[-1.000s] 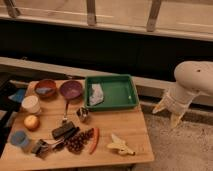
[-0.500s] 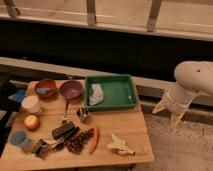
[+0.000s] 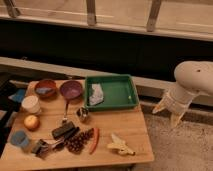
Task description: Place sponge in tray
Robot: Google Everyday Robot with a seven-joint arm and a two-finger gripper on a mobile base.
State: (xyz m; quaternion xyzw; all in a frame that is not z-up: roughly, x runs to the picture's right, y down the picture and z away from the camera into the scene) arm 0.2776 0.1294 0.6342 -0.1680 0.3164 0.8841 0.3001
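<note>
Dark panelling and a pale rail run behind a wooden table (image 3: 127, 127) crowded with kitchen things. At the table's back right stands the green tray (image 3: 120, 90), with a crumpled white cloth (image 3: 96, 94) lying in its left end. The sponge (image 3: 44, 90), a small blue-grey piece, lies inside the brown bowl (image 3: 46, 83) at the table's back left, well apart from the tray. A purple bowl (image 3: 71, 89) sits between that bowl and the tray. Towards the front left are a white cup (image 3: 31, 104), an orange fruit (image 3: 31, 122) and a blue cup (image 3: 20, 139). Near the front middle lie a bunch of dark grapes (image 3: 77, 143), a red chili (image 3: 94, 140) and a banana (image 3: 120, 145). The gripper (image 3: 166, 117) hangs off to the right of the table, over the speckled floor (image 3: 185, 150), below the arm's white rounded casing (image 3: 196, 76). Its two pale fingers (image 3: 160, 106) are spread apart and hold nothing, and it touches neither the table nor the tray.
</note>
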